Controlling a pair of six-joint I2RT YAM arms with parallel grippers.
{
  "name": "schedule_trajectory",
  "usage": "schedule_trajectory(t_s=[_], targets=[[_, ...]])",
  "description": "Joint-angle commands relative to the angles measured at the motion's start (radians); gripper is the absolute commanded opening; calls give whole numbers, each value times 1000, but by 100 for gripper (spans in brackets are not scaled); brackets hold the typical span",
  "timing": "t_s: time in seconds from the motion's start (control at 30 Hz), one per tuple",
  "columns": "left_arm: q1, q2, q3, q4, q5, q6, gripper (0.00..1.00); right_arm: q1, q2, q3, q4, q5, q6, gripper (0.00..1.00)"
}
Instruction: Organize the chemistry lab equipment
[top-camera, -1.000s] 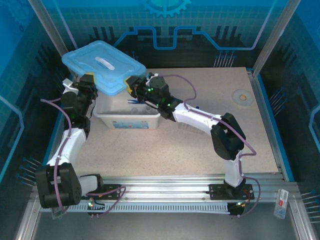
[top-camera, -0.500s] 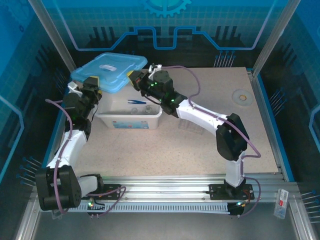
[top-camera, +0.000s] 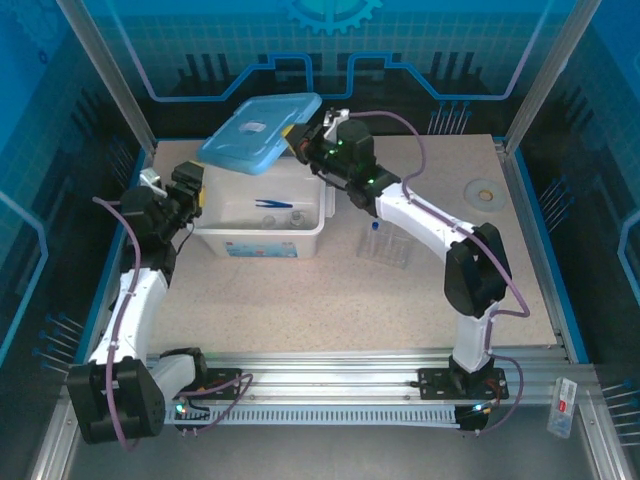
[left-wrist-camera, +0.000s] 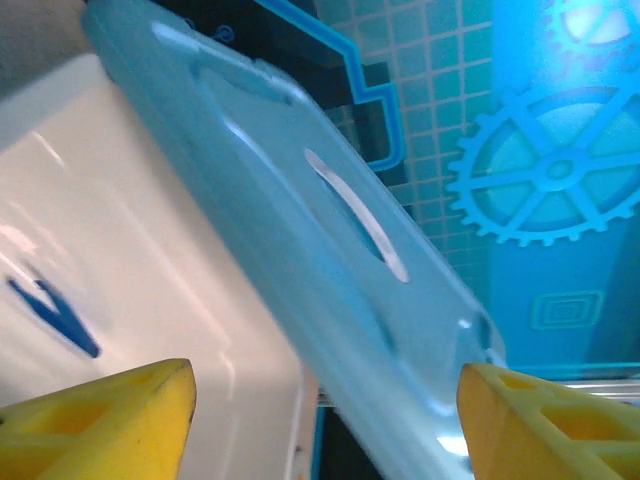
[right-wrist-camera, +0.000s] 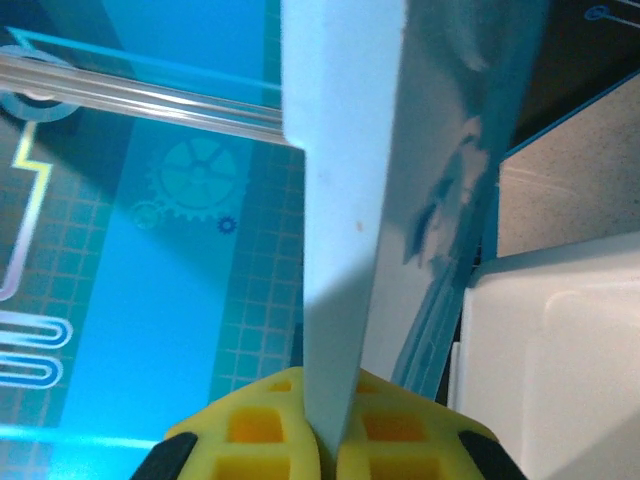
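Clamping the tilted lid (top-camera: 258, 132) over the bin (top-camera: 225, 236) in the right gripper (top-camera: 300, 140), holding the left gripper (top-camera: 192, 192) wide and empty beside it, tweezers (top-camera: 272, 202) inside lying along its length.

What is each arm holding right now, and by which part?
The right gripper pinches the blue lid by its right-hand edge; the left gripper is open, holding nothing.

Speckled beige tabletop (top-camera: 300, 300) inside blue panel walls (top-camera: 450, 40) (gear and circuit motifs) — aluminium posts (top-camera: 555, 70) at the corners.
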Motion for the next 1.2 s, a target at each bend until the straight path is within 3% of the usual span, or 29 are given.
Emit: schedule_trajectory(t_s=[0.0,0.2,0.53,1.17], targets=[[23,-37,88,-215,-7,168,71,-56,-39,67,75,-171,24,0],[54,-23,178,-362,-77,296,71,-128,-24,44,211,-346,155,0],[163,34,222,-452,-72,390,71,-168,9,6,409,-571,312,1],[189,56,92,-420,-74,419,71,-160,-64,-305,570,-610,354,2]])
